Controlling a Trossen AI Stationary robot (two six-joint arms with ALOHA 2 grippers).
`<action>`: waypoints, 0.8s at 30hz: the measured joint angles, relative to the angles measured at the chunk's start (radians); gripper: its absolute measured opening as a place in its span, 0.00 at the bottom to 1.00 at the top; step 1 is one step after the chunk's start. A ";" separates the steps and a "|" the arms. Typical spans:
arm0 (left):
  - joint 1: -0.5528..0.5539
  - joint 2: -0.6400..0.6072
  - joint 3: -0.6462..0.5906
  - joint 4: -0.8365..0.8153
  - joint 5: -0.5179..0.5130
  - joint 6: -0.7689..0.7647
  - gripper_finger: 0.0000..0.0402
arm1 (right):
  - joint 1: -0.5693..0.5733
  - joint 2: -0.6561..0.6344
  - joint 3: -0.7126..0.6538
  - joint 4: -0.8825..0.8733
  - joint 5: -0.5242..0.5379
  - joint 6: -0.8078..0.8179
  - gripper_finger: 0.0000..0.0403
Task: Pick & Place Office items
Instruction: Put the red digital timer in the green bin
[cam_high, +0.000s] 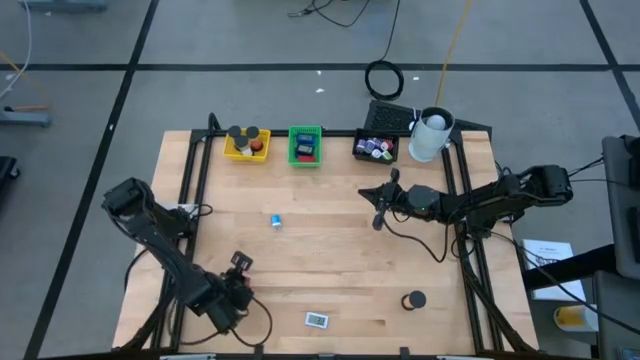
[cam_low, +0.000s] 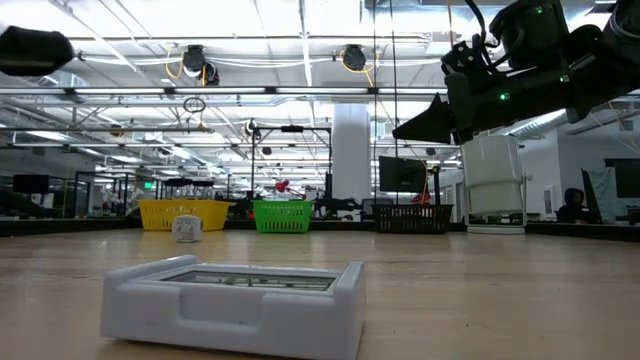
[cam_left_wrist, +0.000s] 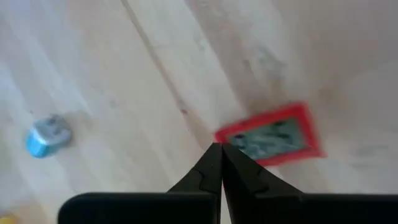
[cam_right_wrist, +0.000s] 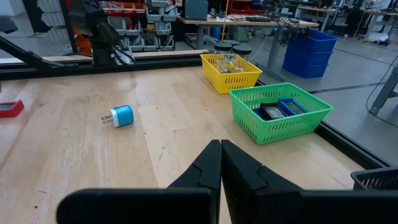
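My left gripper (cam_left_wrist: 219, 148) is shut and points down, its tips at the corner of a red flat piece (cam_left_wrist: 273, 134). In the high view this gripper (cam_high: 240, 264) is near the table's near-left part and covers the red piece. A small blue bit (cam_left_wrist: 46, 135) (cam_high: 276, 221) lies on the wood mid-table. A pale flat rectangular piece (cam_high: 316, 320) (cam_low: 235, 298) lies flat near the near edge. A black roll (cam_high: 414, 300) sits near-right. My right gripper (cam_right_wrist: 221, 144) (cam_high: 380, 212) is shut and hangs above the table's right-centre, holding nothing. My left gripper comes at the red piece's corner (cam_left_wrist: 222, 133) from above with shut fingers. The tips hover over it.
A yellow tray (cam_high: 247, 146), a green tray (cam_high: 305, 146) and a black tray (cam_high: 376, 147) line the far edge, each with items inside. A white cup (cam_high: 430, 135) stands by the black tray. Bare wood lies between the arms.
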 joint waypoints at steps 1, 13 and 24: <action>0.004 -0.011 0.001 0.009 0.022 -0.011 0.01 | 0.000 0.000 0.000 0.000 0.000 0.000 0.01; 0.029 -0.022 0.002 0.014 0.104 -0.132 0.32 | 0.000 0.000 0.000 -0.002 0.000 0.000 0.01; 0.027 -0.022 0.002 0.039 0.097 -0.070 0.65 | 0.000 0.000 0.000 -0.003 0.000 -0.004 0.01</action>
